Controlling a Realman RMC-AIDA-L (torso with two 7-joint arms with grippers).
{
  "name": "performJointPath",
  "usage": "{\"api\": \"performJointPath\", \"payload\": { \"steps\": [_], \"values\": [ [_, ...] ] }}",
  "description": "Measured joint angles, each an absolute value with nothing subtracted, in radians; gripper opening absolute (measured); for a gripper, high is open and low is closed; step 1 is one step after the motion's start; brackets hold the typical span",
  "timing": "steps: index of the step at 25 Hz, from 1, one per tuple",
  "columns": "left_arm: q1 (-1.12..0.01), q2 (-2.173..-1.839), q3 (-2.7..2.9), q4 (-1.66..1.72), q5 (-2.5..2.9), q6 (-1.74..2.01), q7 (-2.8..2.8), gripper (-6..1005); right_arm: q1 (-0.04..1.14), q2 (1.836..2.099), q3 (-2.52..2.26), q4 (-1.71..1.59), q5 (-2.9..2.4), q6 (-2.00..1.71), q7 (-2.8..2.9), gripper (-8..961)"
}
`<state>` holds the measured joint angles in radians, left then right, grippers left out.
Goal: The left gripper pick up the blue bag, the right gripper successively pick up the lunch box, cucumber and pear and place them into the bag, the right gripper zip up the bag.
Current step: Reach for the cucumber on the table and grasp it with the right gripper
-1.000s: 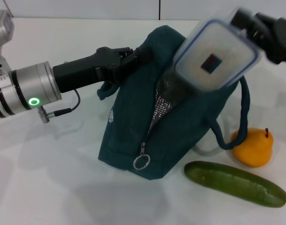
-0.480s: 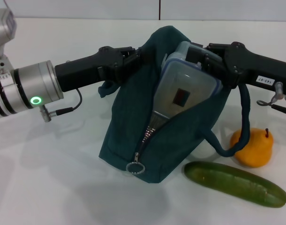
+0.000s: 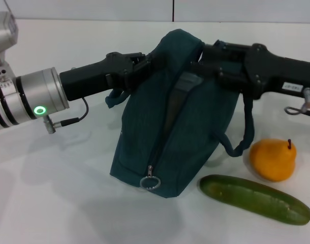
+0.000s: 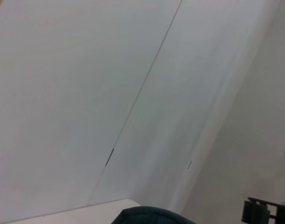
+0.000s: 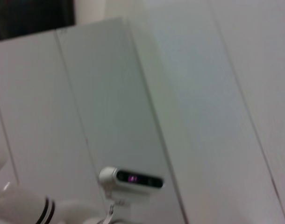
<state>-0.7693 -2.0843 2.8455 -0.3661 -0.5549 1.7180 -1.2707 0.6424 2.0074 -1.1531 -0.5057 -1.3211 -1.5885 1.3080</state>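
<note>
A white table [image 3: 53, 203] carries three things — the blue bag [image 3: 165, 152] standing at centre, the cucumber [image 3: 254, 199] lying just beside its base, and the pear [image 3: 273, 159] close behind the cucumber.

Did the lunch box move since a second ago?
Yes. It went down into the blue bag, toward the table; only a sliver shows at the opening, well above the unmoved pear.

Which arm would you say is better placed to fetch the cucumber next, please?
Right, probably: the left gripper grips the blue bag at its top, and the cucumber lies on the right gripper's side.
</note>
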Motion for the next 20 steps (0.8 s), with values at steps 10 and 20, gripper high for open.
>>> {"api": "performJointPath", "payload": {
  "steps": [10, 20],
  "values": [
    [-0.761, -2.080, 2.845, -0.375, -0.544, 1.718, -1.279, 69, 0.513, 1.983, -1.170, -1.230, -1.815, -1.685, 1.881, 598],
    [-0.768, -2.079, 2.845, -0.375, -0.534, 1.718, -1.276, 72, 0.586, 2.013, -1.216, -1.468, -2.083, -1.846, 2.118, 676]
  ]
}}
